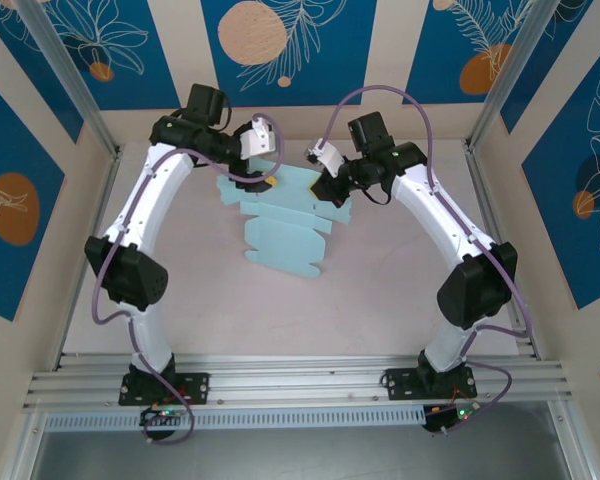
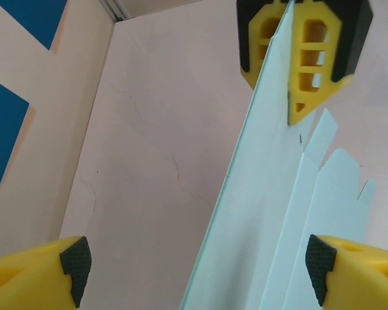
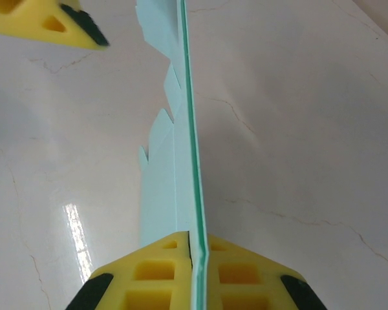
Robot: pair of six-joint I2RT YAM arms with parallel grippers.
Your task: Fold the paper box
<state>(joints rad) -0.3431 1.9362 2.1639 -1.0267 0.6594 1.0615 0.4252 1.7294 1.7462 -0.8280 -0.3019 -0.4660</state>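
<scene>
The paper box (image 1: 280,235) is a pale light-blue flat die-cut sheet lying at the table's far middle, its far part lifted. My right gripper (image 1: 328,185) is shut on the sheet's raised far edge. In the right wrist view its yellow fingers (image 3: 161,278) pinch the thin card (image 3: 160,194), which runs away edge-on. My left gripper (image 1: 268,178) hovers at the sheet's far left. In the left wrist view it (image 2: 199,271) stands open, with the card (image 2: 265,213) passing between its black pads (image 2: 74,265) and touching neither. The right gripper (image 2: 291,64) shows there, clamped on the card.
The pale marbled table (image 1: 400,290) stretches around the sheet. Aluminium posts (image 1: 70,80) and cream-and-blue walls (image 1: 10,200) close off the left, right and back. A metal rail (image 1: 300,385) carries both arm bases at the near edge.
</scene>
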